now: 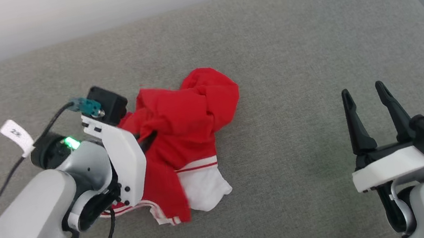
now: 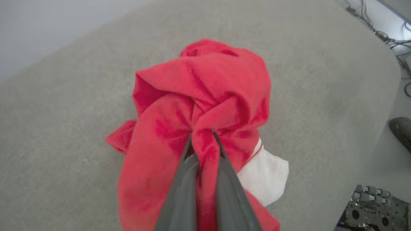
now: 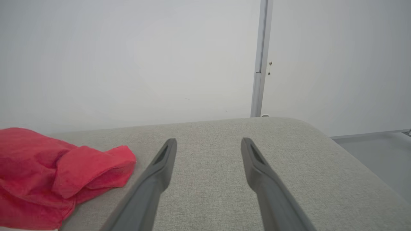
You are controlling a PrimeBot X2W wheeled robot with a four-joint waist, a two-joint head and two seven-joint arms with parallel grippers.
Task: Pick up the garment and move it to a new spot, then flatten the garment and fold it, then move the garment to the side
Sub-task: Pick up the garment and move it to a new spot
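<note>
Garment (image 1: pixel 189 114): bunched in a heap on the grey cushion (image 1: pixel 293 51), left of centre in the head view, well apart from the right gripper (image 1: pixel 362 93).
Look: bright red cloth, twisted into thick folds with a rounded hump at the far end; one white cuff (image 1: pixel 204 185), bordered by thin red and white stripes, is spread at the near edge, and a second striped edge shows at the near left.
Left gripper (image 2: pixel 203 136): closed narrowly on a ridge of red cloth, which is pinched between both fingers near the middle of the heap.
Reason for grip: a central fold is judged a sound hold.
Contact: most of the cloth is seen resting on the cushion; whether any part is raised cannot be told.
Right gripper: spread wide, with nothing between its fingers, low over bare cushion at the right.
Reason for position: it is judged to be parked clear of the lift, ready for flattening.
</note>
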